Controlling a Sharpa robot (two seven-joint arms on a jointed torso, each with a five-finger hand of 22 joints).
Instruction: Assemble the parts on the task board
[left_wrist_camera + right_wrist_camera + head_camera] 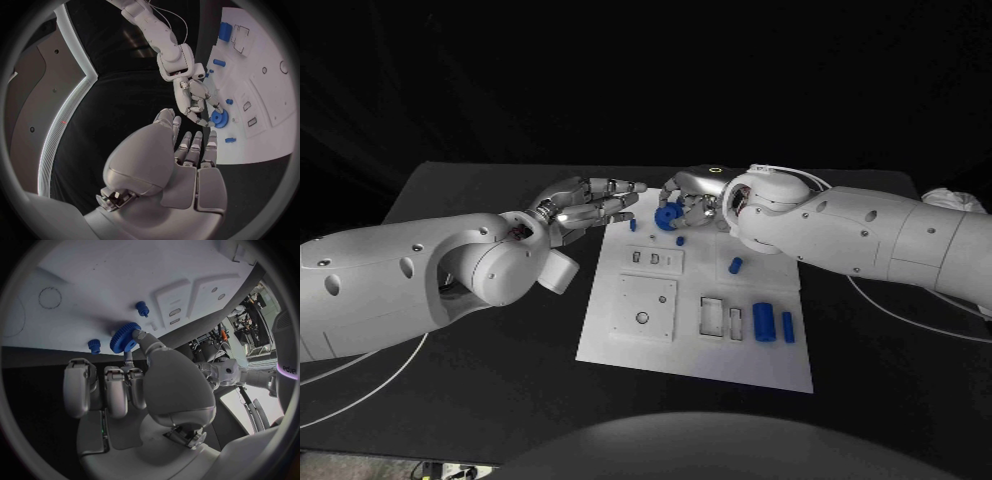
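From my remote seat, I saw the left hand (589, 205) hovering at the far left corner of the white board (632, 345), fingers apart and stretched toward the middle, holding nothing. The left wrist camera showed the same: its fingers (195, 147) were extended just short of the board's edge (262, 145).

Just to its right, the right hand (692, 203) held a blue gear (669, 216) pinched between thumb and fingertips (the right wrist view made the grip plain, with the gear (125, 337) at the tips). The gear sat over the far edge of the board, next to a small blue peg (633, 225) and another (681, 240) standing close by.

Further right and nearer to me on the board lay a short blue piece (736, 265), then a large blue block (763, 321) with a slimmer blue bar (789, 327) beside it. The board rested on the black desk (488, 390).
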